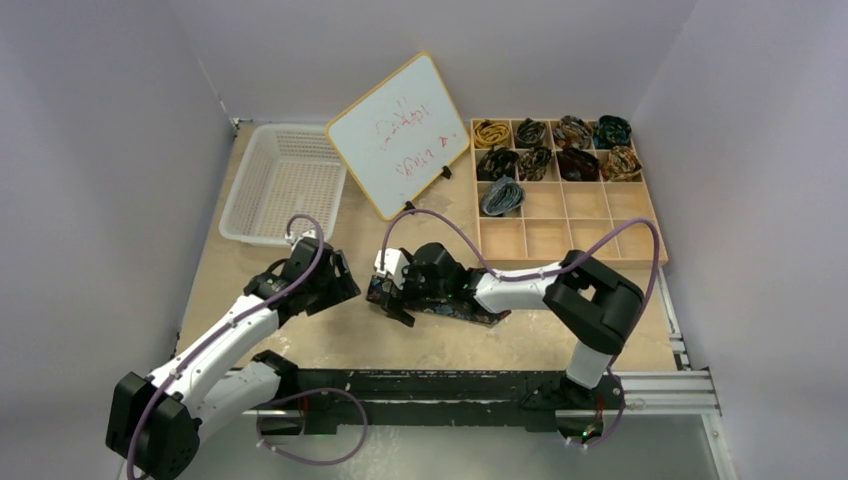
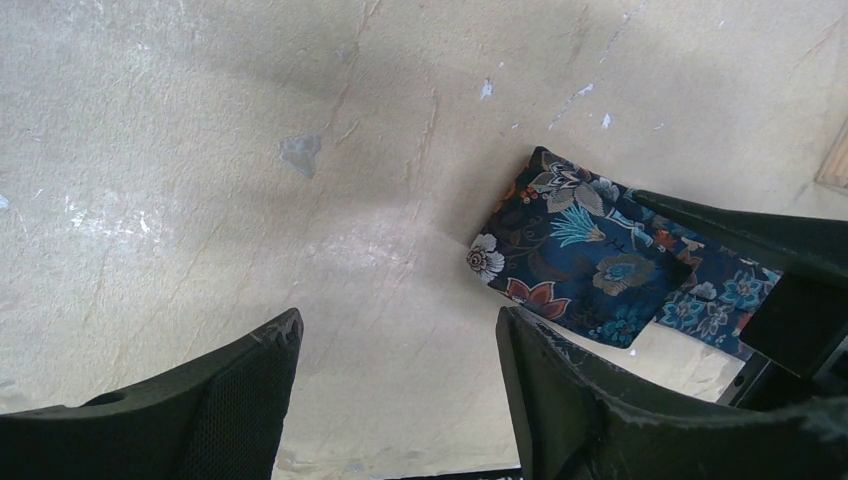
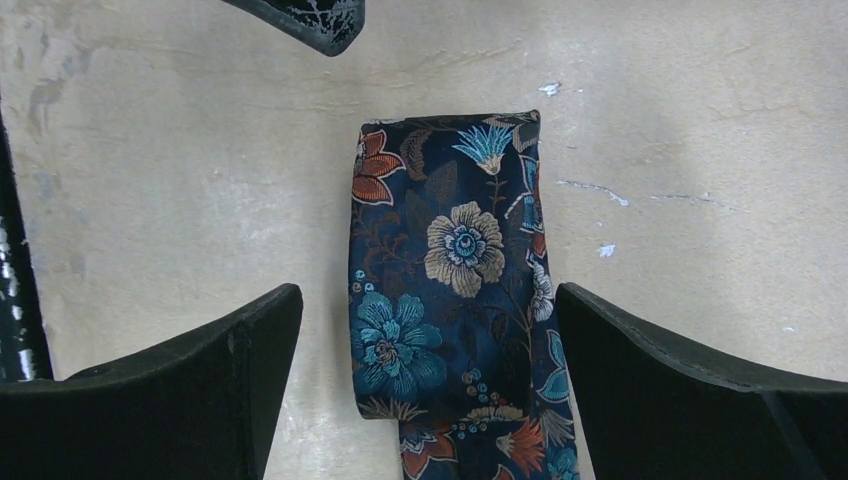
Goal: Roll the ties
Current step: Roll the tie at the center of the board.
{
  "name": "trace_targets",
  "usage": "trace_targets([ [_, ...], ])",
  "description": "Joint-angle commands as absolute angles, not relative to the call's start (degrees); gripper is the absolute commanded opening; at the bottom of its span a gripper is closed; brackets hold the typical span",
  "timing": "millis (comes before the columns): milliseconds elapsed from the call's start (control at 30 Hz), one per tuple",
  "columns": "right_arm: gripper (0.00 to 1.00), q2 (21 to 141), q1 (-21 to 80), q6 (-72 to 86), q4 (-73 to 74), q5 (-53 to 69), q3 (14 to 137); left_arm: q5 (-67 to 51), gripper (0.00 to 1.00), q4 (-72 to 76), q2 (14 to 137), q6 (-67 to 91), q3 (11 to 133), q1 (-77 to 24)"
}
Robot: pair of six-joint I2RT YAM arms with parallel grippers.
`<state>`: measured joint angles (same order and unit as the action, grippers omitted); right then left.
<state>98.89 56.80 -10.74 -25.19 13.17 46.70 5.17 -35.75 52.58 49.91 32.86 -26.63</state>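
Counter [image 1: 420,345]: pale and scuffed, with every item resting on it.

Compartment tray [image 1: 560,240]: set at the far right. Rolled ties [image 1: 553,148] are seated one to a cell in its upper rows.

White basket [image 1: 278,180] and whiteboard [image 1: 398,133]: noted at the far left and far centre. Neither is involved in the present step.

Navy floral tie [image 3: 450,270]: laid flat on the counter between the two arms. Its end is doubled over into one squared fold and no coil is formed yet. The roll is judged to be at its start.

Right fingers [image 3: 200,380]: spread apart, one on each side of the tie just behind the fold. Nothing is gripped.

Left fingers [image 2: 230,400]: likewise spread, over bare counter. The folded end lies near them and to one side. Nothing is held.

Recommendation: the fold should be pinched across its full width and turned over squarely. The trailing strip should be pressed flat by the other fingers. The edges should be kept aligned at every turn, as the fabric looks smooth and a loose core would likely telescope or spring open.
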Motion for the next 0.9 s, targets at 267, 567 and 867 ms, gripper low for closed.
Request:
trace_targets([
  [267, 0.93, 101.9, 53.6, -18.5, -19.1, 18.1, 51.4, 4.3, 0.69, -33.5, 53.2, 48.6, 32.8, -26.2],
  [567, 0.75, 105.0, 53.7, -19.0, -17.1, 21.1, 52.9, 3.5, 0.68, -34.0, 53.3, 49.2, 31.9, -26.2],
  [867, 0.56, 104.1, 54.3, -19.0, -17.5, 23.0, 51.4, 3.3, 0.68, -34.4, 53.1, 49.7, 32.2, -26.2],
])
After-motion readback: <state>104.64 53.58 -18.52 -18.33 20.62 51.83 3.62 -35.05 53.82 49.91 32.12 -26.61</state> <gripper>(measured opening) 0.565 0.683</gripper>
